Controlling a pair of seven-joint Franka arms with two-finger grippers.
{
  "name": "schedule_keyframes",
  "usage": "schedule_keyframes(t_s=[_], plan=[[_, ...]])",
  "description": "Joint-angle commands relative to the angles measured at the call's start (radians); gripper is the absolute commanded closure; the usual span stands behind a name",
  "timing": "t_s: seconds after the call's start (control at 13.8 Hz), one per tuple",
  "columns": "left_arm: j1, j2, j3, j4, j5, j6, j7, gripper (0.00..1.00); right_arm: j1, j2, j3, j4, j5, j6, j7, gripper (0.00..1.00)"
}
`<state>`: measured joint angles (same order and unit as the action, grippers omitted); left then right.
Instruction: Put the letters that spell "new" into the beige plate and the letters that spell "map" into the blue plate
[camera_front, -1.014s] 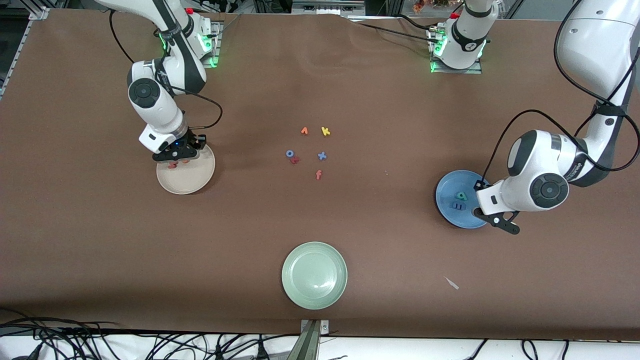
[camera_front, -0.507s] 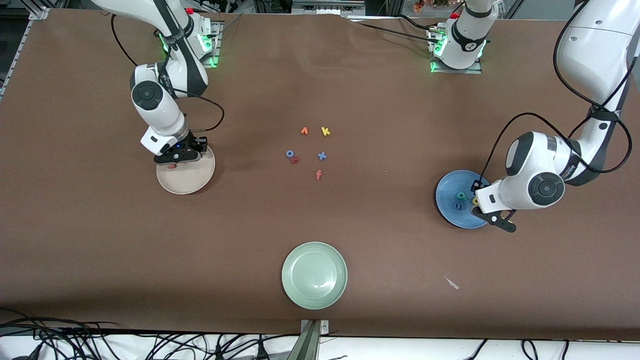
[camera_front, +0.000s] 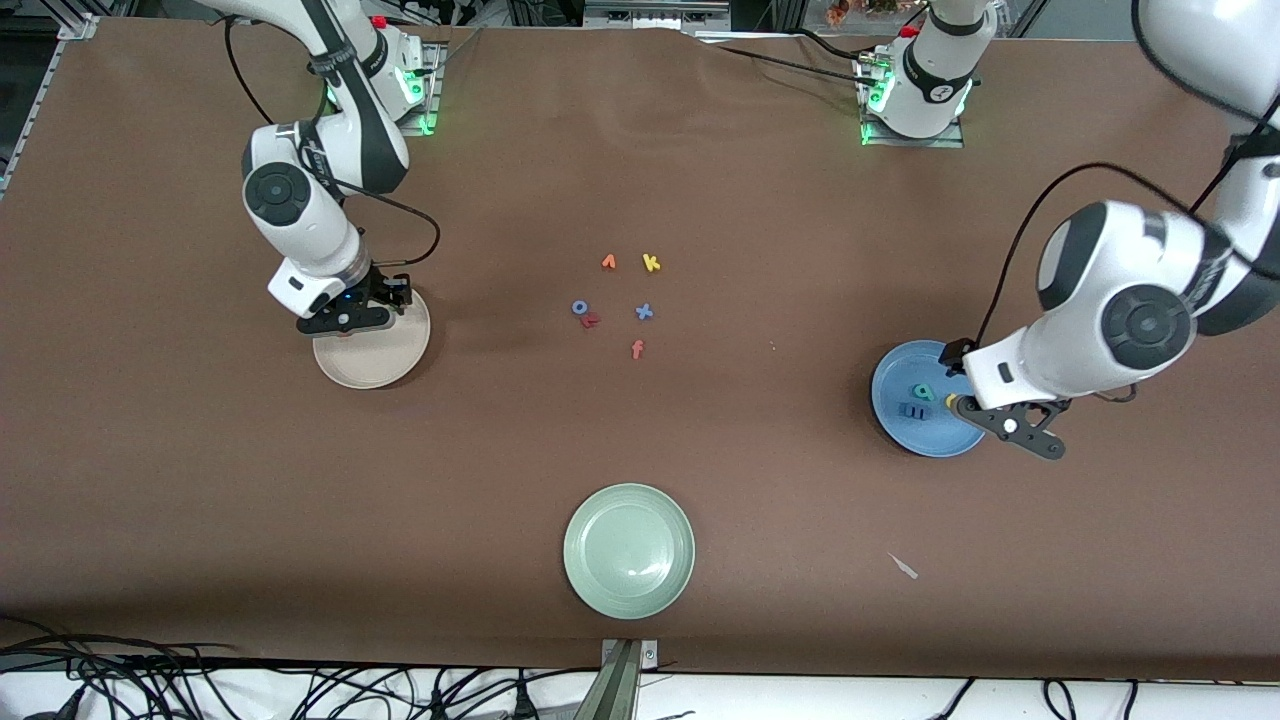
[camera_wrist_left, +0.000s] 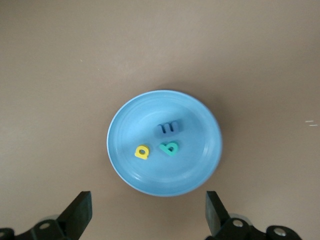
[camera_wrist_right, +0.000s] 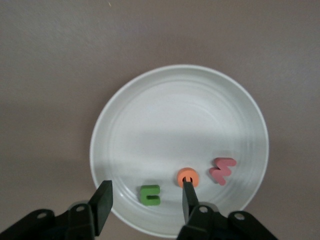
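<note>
The beige plate (camera_front: 385, 355) (camera_wrist_right: 175, 120) lies toward the right arm's end of the table. On it lie the olive-green n (camera_wrist_right: 150, 194), the orange e (camera_wrist_right: 188, 177) and the pink w (camera_wrist_right: 222, 170). My right gripper (camera_front: 345, 322) (camera_wrist_right: 146, 200) hangs open just above that plate, with the n lying loose below the gap between its fingers. The blue plate (camera_front: 925, 432) (camera_wrist_left: 190, 170) lies toward the left arm's end and holds the blue m (camera_wrist_left: 168, 128), the teal a (camera_wrist_left: 170, 148) and the yellow p (camera_wrist_left: 142, 151). My left gripper (camera_front: 1000, 415) (camera_wrist_left: 148, 212) is wide open and empty above that plate's edge.
A pale green plate (camera_front: 628, 550) lies near the table's front edge. Mid-table lie loose letters: orange v (camera_front: 608, 262), yellow k (camera_front: 651, 263), a blue ring (camera_front: 579, 307) touching a red letter (camera_front: 591, 320), blue x (camera_front: 644, 312), salmon f (camera_front: 637, 349). A white scrap (camera_front: 903, 566) lies nearer the front.
Both grippers have opened. The left one let go of the yellow p in the blue plate and rose. The right one released the green n onto the beige plate.
</note>
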<state>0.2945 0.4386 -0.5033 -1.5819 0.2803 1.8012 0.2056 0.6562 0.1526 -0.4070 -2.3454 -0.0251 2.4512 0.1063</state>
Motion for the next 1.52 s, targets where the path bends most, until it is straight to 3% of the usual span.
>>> schedule_keyframes(t_s=[0.0,0.14,0.29,0.43,0.51,0.58,0.72,1.01,1.16,1.23,1.3,1.45], plan=[[-0.015,0.008,-0.001,0.149,-0.053,-0.146,0.005,0.00,0.002,-0.031,0.000,0.150,0.014,-0.220,-0.007,0.33],[-0.018,-0.015,-0.009,0.215,-0.072,-0.218,0.014,0.00,0.002,-0.031,0.000,0.291,0.014,-0.381,-0.011,0.33],[-0.064,-0.075,0.003,0.217,-0.081,-0.218,0.008,0.00,0.002,-0.031,0.002,0.455,0.014,-0.536,-0.016,0.30],[-0.147,-0.136,0.105,0.204,-0.092,-0.214,0.006,0.00,0.002,-0.027,0.005,0.598,0.013,-0.651,-0.054,0.19],[-0.193,-0.147,0.182,0.201,-0.127,-0.215,0.006,0.00,0.002,-0.025,0.002,0.645,0.013,-0.676,-0.094,0.08],[-0.227,-0.159,0.259,0.200,-0.189,-0.212,0.008,0.00,0.000,-0.025,0.001,0.669,0.014,-0.687,-0.103,0.01],[-0.276,-0.225,0.362,0.156,-0.323,-0.204,-0.002,0.00,0.000,-0.024,-0.001,0.676,0.014,-0.689,-0.094,0.00],[-0.308,-0.392,0.390,-0.054,-0.329,-0.157,-0.213,0.00,-0.004,-0.016,0.000,0.690,0.024,-0.687,-0.094,0.00],[-0.316,-0.416,0.391,-0.098,-0.326,-0.116,-0.256,0.00,-0.026,-0.016,0.010,0.693,0.034,-0.690,-0.096,0.00],[-0.324,-0.428,0.391,-0.125,-0.328,-0.083,-0.258,0.00,-0.080,-0.019,0.046,0.696,0.034,-0.690,-0.096,0.00],[-0.322,-0.432,0.396,-0.138,-0.328,-0.042,-0.243,0.00,-0.171,-0.025,0.130,0.704,0.034,-0.696,-0.100,0.00],[-0.333,-0.432,0.445,-0.150,-0.340,-0.031,-0.244,0.00,-0.422,-0.024,0.352,0.756,0.033,-0.754,-0.103,0.00]])
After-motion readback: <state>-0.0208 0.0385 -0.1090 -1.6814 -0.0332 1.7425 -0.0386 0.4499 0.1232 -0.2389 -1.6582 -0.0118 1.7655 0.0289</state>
